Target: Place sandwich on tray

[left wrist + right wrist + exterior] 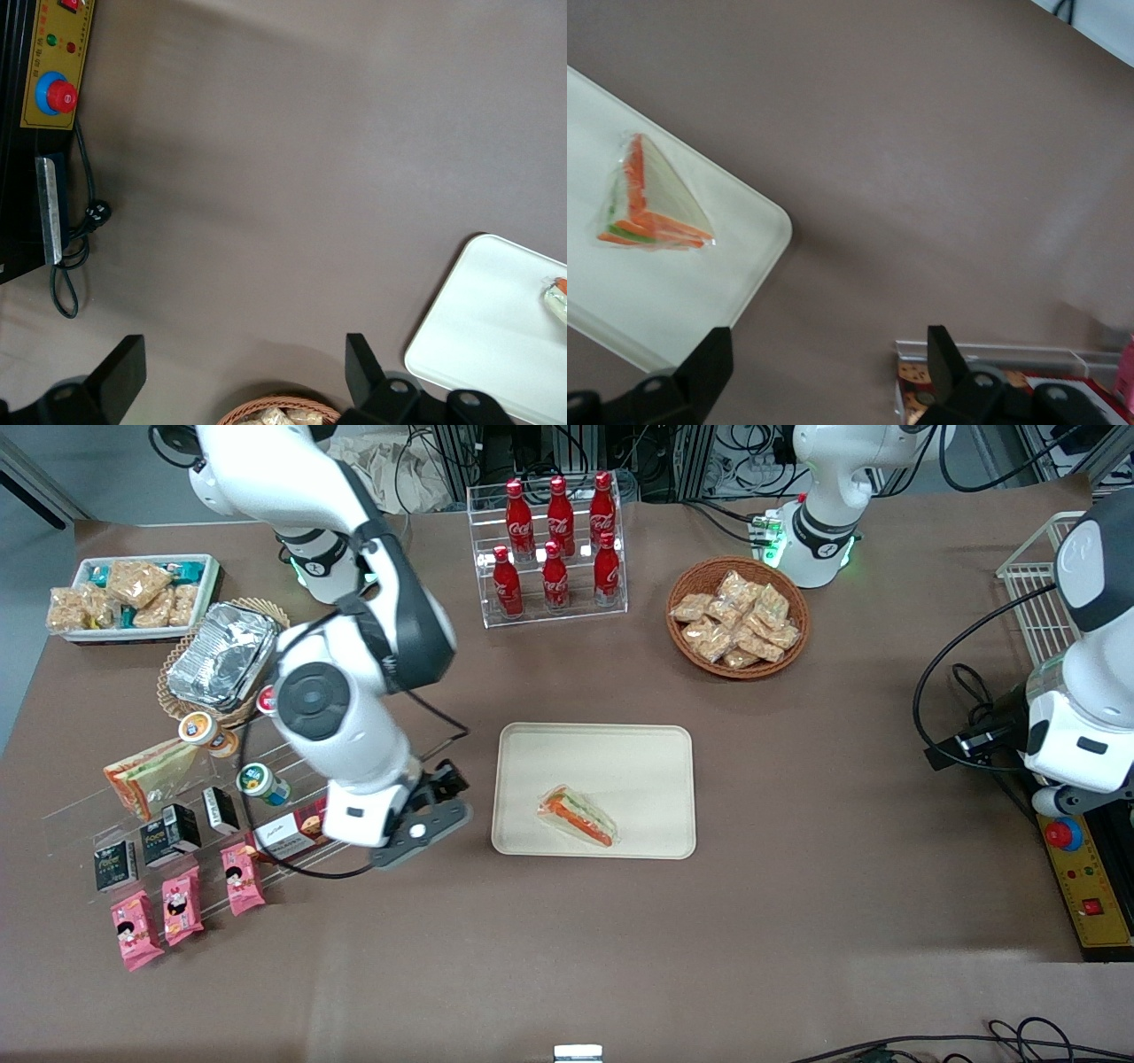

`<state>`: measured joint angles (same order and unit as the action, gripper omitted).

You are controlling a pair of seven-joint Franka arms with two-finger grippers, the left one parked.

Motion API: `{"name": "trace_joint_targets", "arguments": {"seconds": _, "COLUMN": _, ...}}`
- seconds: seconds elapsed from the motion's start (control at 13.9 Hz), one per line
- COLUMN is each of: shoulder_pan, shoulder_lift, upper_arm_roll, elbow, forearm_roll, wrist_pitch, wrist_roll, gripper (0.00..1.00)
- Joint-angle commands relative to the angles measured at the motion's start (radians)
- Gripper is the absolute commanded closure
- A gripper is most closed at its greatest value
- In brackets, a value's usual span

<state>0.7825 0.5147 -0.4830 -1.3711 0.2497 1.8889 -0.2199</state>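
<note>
- The sandwich (577, 817) lies flat on the tray (595, 746), in the part nearest the front camera and toward the working arm's end; it looks fully inside the rim, so the task reads as done.
- The gripper (829, 372) hangs empty above the bench (567, 939), just beside the tray's edge and over the near end of the acrylic rack (159, 806), with its fingers (709, 363) spread apart and nothing between them.
- Main risk: the arm pulls away low and a finger or the wrist cable (443, 731) catches the tray rim, sliding the tray or flipping the light wedge off it.
- Second risk: the gripper swings over the rack and knocks the cookie box (288, 833) or the pink packets (182, 903), which sit close under it.
- The plastic wrap is slick, so any bump to the tray could make the sandwich skate toward the rim.
- How high the fingers clear the rack is hard to judge here; they seem raised, not touching.
</note>
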Motion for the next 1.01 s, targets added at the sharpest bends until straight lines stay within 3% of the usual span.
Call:
{"name": "trace_joint_targets", "arguments": {"seconds": 0.0, "shoulder_pan": -0.028, "shoulder_lift": -0.053, "upper_arm_roll": 0.008, "elbow": -0.023, "forearm_roll": 0.013, "wrist_pitch": -0.021, "wrist_roll": 0.004, "gripper": 0.02}}
{"name": "trace_joint_targets", "arguments": {"seconds": 0.65, "shoulder_pan": -0.189, "shoulder_lift": -0.111, "upper_arm_roll": 0.007, "elbow": -0.011, "forearm_roll": 0.057, "wrist_pitch": -0.031, "wrist_roll": 0.024, "gripper": 0.02}}
{"name": "trace_joint_targets", "arguments": {"seconds": 0.93, "shoulder_pan": -0.242, "shoulder_lift": -0.218, "upper_arm_roll": -0.015, "elbow": -0.013, "forearm_roll": 0.014, "wrist_pitch": -0.2, "wrist_roll": 0.027, "gripper": 0.02}}
